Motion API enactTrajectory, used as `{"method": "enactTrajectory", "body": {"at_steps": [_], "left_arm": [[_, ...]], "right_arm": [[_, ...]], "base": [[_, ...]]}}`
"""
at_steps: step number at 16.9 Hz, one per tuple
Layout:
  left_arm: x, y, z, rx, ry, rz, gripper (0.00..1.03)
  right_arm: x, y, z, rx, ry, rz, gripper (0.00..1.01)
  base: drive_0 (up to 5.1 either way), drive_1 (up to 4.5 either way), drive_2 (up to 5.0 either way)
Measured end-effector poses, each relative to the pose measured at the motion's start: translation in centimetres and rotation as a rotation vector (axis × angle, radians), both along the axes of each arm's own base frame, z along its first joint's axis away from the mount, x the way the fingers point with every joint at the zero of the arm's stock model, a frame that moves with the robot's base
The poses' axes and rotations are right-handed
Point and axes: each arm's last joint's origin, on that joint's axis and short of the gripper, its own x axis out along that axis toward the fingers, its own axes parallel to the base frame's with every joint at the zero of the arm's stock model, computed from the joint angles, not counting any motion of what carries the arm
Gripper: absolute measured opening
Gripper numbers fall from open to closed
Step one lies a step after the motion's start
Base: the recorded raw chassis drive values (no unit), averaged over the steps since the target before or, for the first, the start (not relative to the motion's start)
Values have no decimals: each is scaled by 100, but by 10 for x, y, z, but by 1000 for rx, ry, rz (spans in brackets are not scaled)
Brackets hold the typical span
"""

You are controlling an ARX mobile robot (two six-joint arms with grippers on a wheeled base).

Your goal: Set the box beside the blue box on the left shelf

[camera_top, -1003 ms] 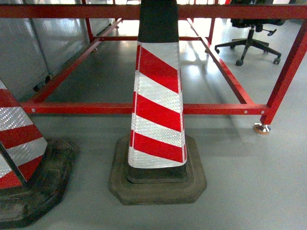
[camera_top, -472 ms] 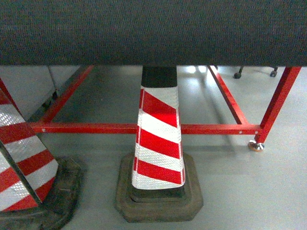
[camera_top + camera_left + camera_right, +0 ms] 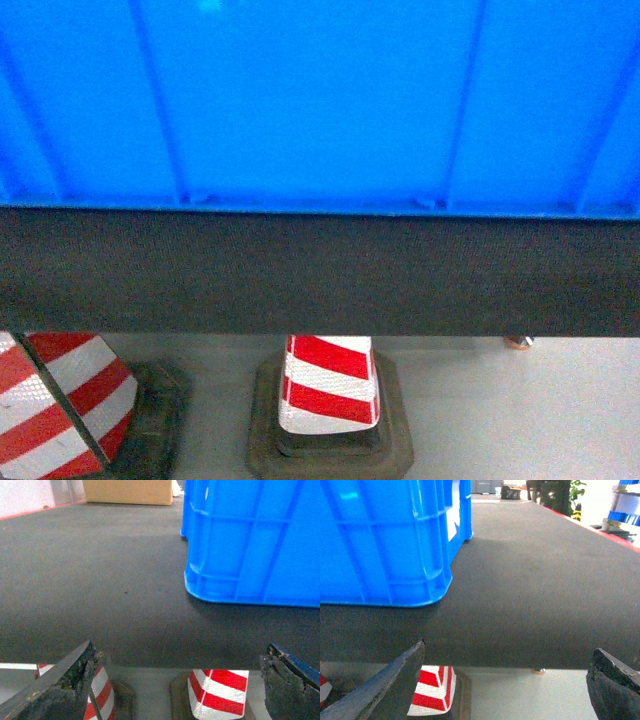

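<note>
While both arms hang low near the front edge, each wrist view shows its own pincer at the bottom of the frame. The left pincer has its two dark, worn fingers far apart, with nothing between them. The right pincer is the same, wide apart and holding nothing.

Just past the fingers lies a dark grey surface with a fine woven look, like a mat. It fills most of both wrist views. The box stands on this surface. It is bright blue with ribbed walls. It fills the upper half of the head view, sits at the upper right of the left wrist view and at the upper left of the right wrist view. Neither pincer touches it.

Under the front edge of the surface is a pale grey floor. A red and white striped cone stands there on a dark base, low in the middle of the head view. A second cone is at the lower left.

Far back, at the top of the left wrist view, sits a brown cardboard box. At the upper right of the right wrist view there is a green plant. No writing can be read anywhere.
</note>
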Motion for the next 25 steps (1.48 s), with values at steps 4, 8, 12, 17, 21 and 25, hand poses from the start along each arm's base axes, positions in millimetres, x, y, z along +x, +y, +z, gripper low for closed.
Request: {"method": "enactTrajectory", "body": {"at_steps": [4,8,12,17,21,25], "left_arm": [[0,0,0,0,-1,1,98],[0,0,0,0,-1,0,98],[0,0,0,0,-1,0,98],[0,0,1,0,-6,-2,98],[0,0,0,0,-2,1,98],[0,0,0,0,-2,0,98]], "right_arm": [[0,0,0,0,0,0,98],[0,0,0,1,0,0,98],[0,0,0,2,1,0,98],[0,0,0,1,-1,0,98],[0,0,0,1,0,0,98],[0,0,0,1,0,0,98]], "base": [[0,0,0],[0,0,0],[0,0,0],[0,0,0],[0,0,0],[0,0,0]]}}
